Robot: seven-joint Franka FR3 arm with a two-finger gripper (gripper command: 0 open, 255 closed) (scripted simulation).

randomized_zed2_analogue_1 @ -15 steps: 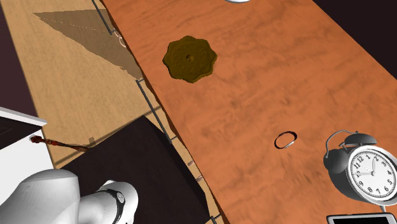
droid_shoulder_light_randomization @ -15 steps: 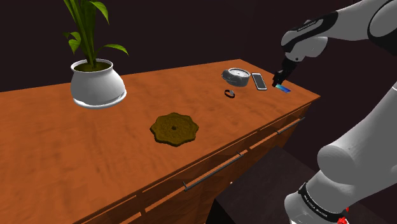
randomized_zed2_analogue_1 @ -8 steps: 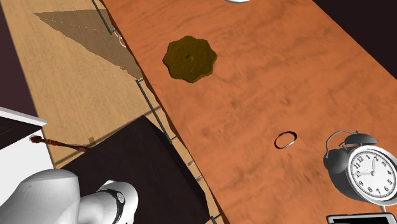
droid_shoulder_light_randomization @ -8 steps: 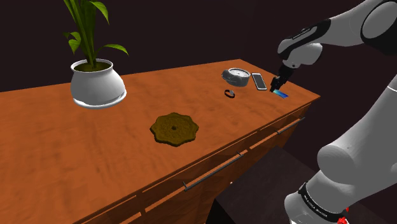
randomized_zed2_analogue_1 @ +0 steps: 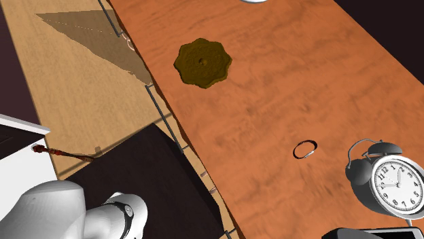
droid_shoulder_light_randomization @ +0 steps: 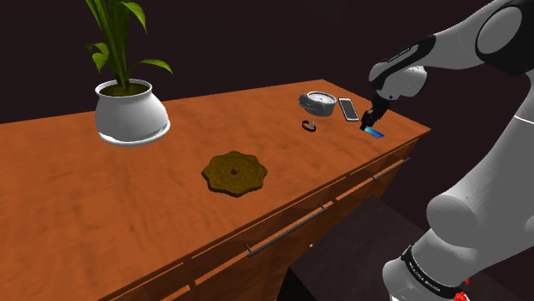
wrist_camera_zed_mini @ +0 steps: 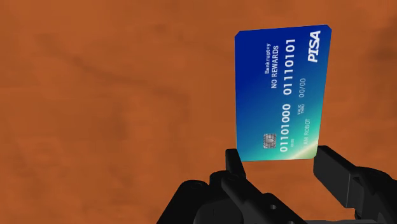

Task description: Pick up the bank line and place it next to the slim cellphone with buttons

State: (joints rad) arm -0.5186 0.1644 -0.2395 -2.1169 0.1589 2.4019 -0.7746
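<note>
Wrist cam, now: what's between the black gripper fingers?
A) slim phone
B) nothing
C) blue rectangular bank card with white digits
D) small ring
C: the blue rectangular bank card, marked PISA, is clasped between the fingers of the gripper over the orange-brown tabletop.

Wood-grain tabletop (wrist_camera_zed_mini: 95,95) (smooth card (wrist_camera_zed_mini: 280,95))

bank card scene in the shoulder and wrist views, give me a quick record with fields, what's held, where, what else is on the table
surface: wooden table
held: blue bank card, marked PISA, clasped at one short edge
pincer: shut on the card
card place: low over the table near its edge, to the shoulder view's right of the phone; contact with the table cannot be told
beside phone: alarm clock, lying face up
also there: ring, brown mat, potted plant
</note>
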